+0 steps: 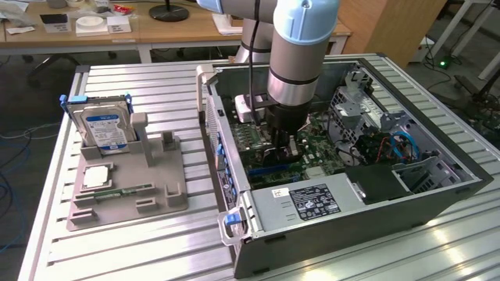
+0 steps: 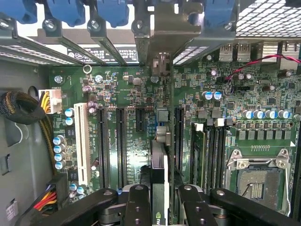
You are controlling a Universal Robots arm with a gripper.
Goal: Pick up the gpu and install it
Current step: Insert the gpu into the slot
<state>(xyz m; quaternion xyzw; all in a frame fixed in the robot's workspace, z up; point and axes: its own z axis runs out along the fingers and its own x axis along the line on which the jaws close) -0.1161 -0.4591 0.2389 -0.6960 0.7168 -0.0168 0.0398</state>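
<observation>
The gpu [image 2: 159,172] stands on edge between my fingers [image 2: 137,207], seen from above as a thin dark card. Its silvery bracket [image 2: 162,47] reaches the case's rear slot openings. My gripper [image 2: 162,193] is shut on the gpu, directly over the motherboard [image 2: 117,94], in line with the long expansion slots [image 2: 120,146]. I cannot tell whether the card touches a slot. In the exterior view the gripper [image 1: 283,151] is down inside the open computer case [image 1: 437,199], low over the board, and the gpu [image 1: 275,159] shows as a dark piece beneath it.
A grey holder [image 1: 129,205] at the exterior view's left carries a blue-labelled hard drive [image 1: 102,126], a processor chip [image 1: 95,175] and a memory stick [image 1: 125,190]. Inside the case are the power supply [image 1: 312,202], drive cage [image 1: 367,111], processor socket [image 2: 256,176] and cable bundle [image 2: 23,110].
</observation>
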